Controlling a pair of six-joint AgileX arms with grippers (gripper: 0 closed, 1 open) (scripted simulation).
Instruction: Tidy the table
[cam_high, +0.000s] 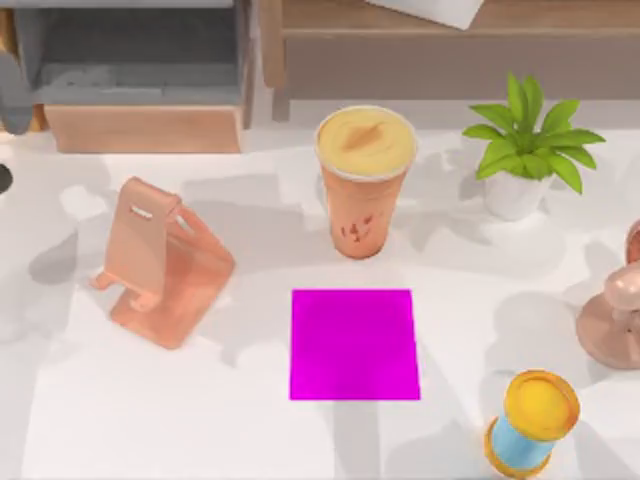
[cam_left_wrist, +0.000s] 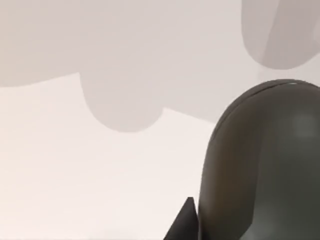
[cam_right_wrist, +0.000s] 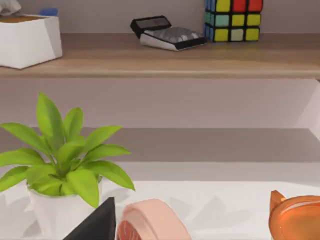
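Observation:
The white table (cam_high: 200, 420) carries a magenta square mat (cam_high: 354, 344) at its middle. Behind the mat stands an orange cup (cam_high: 364, 180) with a pale yellow lid. A copper-pink phone stand (cam_high: 160, 262) sits to the left. A blue can with a yellow top (cam_high: 530, 420) stands at the front right. A dark tip of my left gripper (cam_left_wrist: 184, 222) hangs over bare table (cam_left_wrist: 75, 175). A dark tip of my right gripper (cam_right_wrist: 96, 223) sits close to a pink rounded object (cam_right_wrist: 150, 220).
A potted green plant (cam_high: 525, 150) stands at the back right, with a pink rounded object (cam_high: 615, 315) at the right edge. A wooden shelf (cam_right_wrist: 160, 62) holds a tissue box (cam_right_wrist: 27, 40), a calculator (cam_right_wrist: 167, 34) and a colour cube (cam_right_wrist: 232, 19). A grey drawer unit (cam_high: 130, 70) sits back left.

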